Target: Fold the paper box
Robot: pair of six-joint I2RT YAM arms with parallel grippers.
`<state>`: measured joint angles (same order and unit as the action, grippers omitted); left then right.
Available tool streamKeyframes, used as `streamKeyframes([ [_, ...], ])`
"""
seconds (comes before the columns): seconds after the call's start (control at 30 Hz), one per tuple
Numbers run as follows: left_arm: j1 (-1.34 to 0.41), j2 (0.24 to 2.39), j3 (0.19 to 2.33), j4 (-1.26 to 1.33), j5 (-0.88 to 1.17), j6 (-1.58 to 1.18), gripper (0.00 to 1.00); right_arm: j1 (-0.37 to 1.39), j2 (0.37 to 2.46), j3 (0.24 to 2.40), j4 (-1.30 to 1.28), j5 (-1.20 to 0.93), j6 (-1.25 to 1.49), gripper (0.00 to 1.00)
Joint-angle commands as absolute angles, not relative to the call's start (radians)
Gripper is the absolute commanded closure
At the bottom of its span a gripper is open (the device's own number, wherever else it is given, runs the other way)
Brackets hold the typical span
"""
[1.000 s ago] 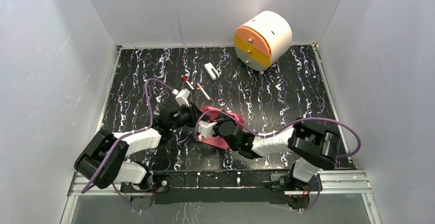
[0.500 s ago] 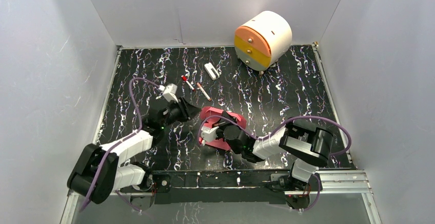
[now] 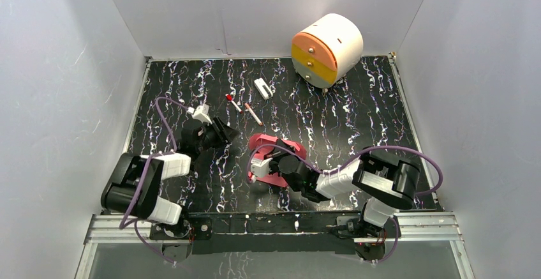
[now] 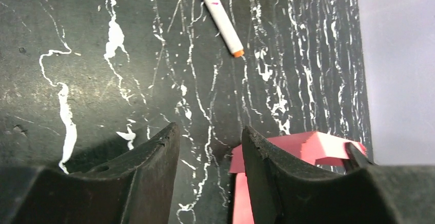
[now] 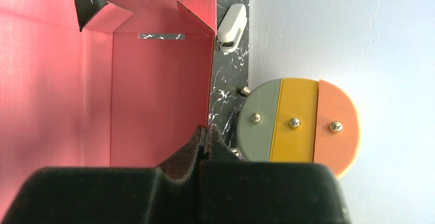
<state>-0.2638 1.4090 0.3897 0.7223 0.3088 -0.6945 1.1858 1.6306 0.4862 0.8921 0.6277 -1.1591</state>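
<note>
Pink card paper box (image 3: 265, 140) sits mid-table (image 3: 357, 113), walls partly raised, flaps unfolded, so most folding remains. Right gripper (image 5: 205, 131) pinches one wall's edge. Left gripper (image 4: 209, 134) hangs apart from it, jaws half-open, empty.

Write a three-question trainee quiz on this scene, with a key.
1. True or false: the left gripper holds the paper box.
2. How many coloured fronts does the drawer unit show? A two, B three, C four.
3. Which gripper is shut on the box's edge?
Key: 1 false, it is open and holds nothing; 2 B; 3 the right gripper.
</note>
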Motion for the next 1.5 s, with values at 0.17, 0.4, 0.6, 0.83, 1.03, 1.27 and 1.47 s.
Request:
streamKeyframes([
  [0.17, -0.248, 1.614, 0.399, 1.009, 0.54, -0.619, 0.51, 1.189, 1.585, 0.522, 0.8, 0.594, -1.124, 1.0],
  [0.4, -0.267, 1.672, 0.429, 1.067, 0.662, -0.608, 0.5, 1.192, 1.591, 0.537, 0.762, 0.591, -1.129, 1.0],
  [0.6, -0.3, 1.651, 0.425, 1.076, 0.705, -0.565, 0.52, 1.192, 1.604, 0.543, 0.758, 0.577, -1.15, 0.99],
  [0.83, -0.333, 1.678, 0.434, 1.093, 0.75, -0.537, 0.61, 1.192, 1.621, 0.556, 0.756, 0.552, -1.163, 0.99],
  [1.03, -0.346, 1.687, 0.442, 1.094, 0.735, -0.504, 0.62, 1.193, 1.629, 0.56, 0.747, 0.525, -1.16, 0.99],
  [1.27, -0.366, 1.726, 0.468, 1.099, 0.694, -0.447, 0.64, 1.196, 1.645, 0.557, 0.736, 0.511, -1.149, 1.0],
  [1.47, -0.402, 1.738, 0.463, 1.117, 0.641, -0.396, 0.65, 1.203, 1.642, 0.556, 0.725, 0.5, -1.136, 1.0],
])
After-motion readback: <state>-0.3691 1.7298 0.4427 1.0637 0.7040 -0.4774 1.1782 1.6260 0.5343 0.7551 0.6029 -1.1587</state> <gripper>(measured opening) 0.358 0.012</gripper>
